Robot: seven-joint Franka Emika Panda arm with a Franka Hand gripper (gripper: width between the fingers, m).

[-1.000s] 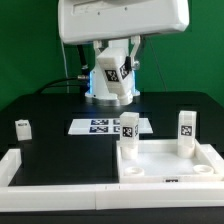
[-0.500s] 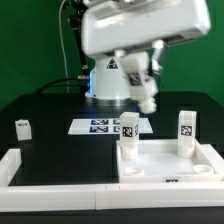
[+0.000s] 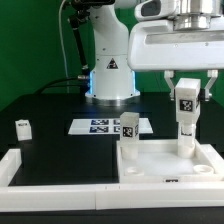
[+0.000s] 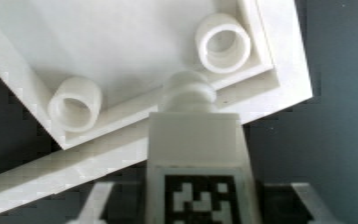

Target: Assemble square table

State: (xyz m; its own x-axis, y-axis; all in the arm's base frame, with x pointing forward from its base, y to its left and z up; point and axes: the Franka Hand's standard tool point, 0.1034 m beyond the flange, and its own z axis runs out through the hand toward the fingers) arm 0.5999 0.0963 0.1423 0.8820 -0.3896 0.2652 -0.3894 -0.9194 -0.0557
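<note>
Gripper [image 3: 187, 98] over slab's [image 3: 160, 158] near corner on exterior view's right, jaws closed on upright leg [image 3: 186, 118] near its top. Leg looks light, rigid plastic, smooth; grip flat tagged sides. Second leg [image 3: 129, 131] stands on slab, third [image 3: 22, 128] on table.

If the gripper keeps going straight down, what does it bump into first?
The gripper points down with a leg between its fingers, so the tabletop comes first. This leg hangs above the tabletop, which lies right beneath. The fingers already grip the leg.
</note>
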